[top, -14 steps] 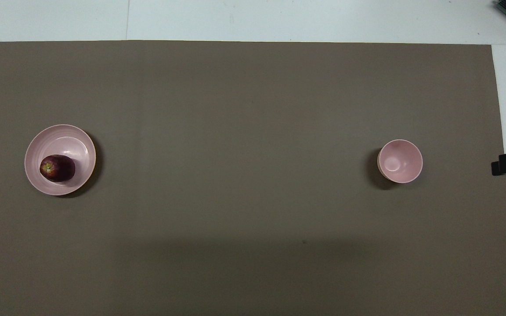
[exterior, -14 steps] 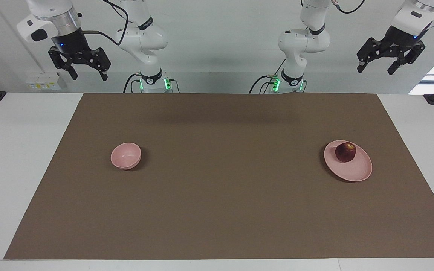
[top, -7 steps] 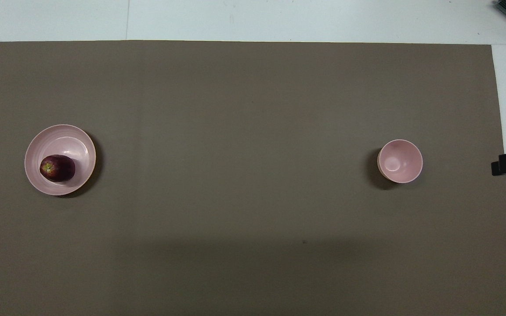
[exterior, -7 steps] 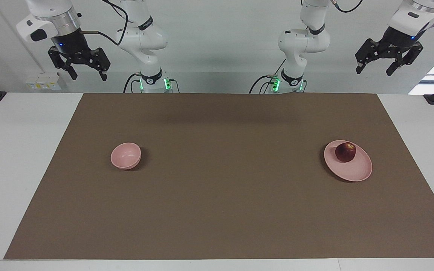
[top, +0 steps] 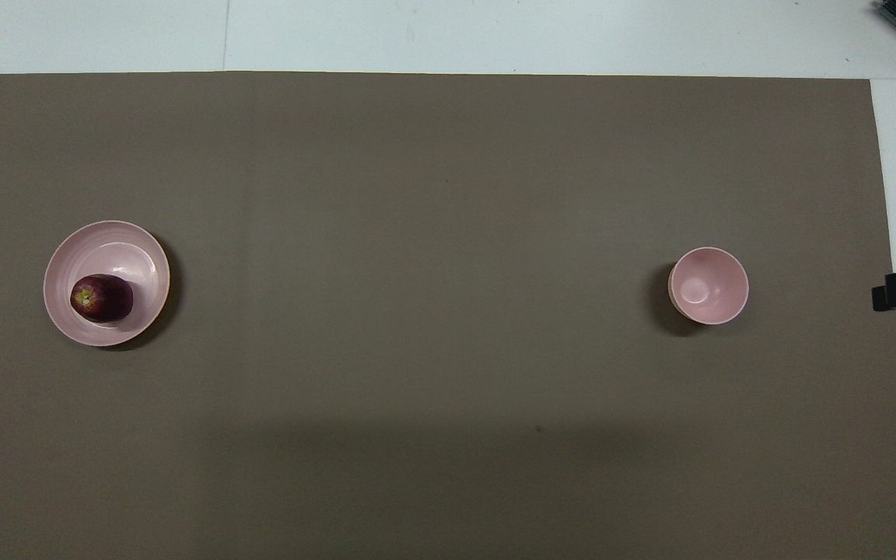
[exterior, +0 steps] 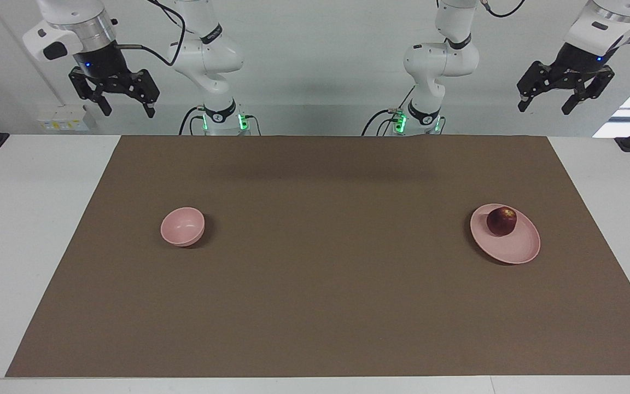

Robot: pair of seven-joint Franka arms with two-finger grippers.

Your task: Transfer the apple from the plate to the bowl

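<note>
Right gripper point(exterior: 125, 106): raised high at the right arm's end, about midway between the table's front and back, fingers spread, nothing held; waiting. Bowl point(exterior: 182, 226): upright and empty on the brown mat point(exterior: 315, 306), toward the right arm's end. Apple point(exterior: 501, 221): resting on the plate point(exterior: 517, 249), on the part of the plate nearer the robots, yellowish stem end tipped toward the left arm's end of the table in the overhead view. Plate and bowl well apart, at about the same depth on the mat. Left gripper point(exterior: 546, 103): raised high above the table edge at the left arm's end, fingers spread, empty, not yet over the plate. Step in hand, as judged: approach to the apple. Recommended: bring left gripper over the apple centre, descend straight, straddle the widest part, close gently, lift clear of the rim before travel toward the bowl. Likely risk: off-centre closure rolling the apple across the shallow plate. No brands, labels or readable writing visible on the apple, plate or bowl.
</note>
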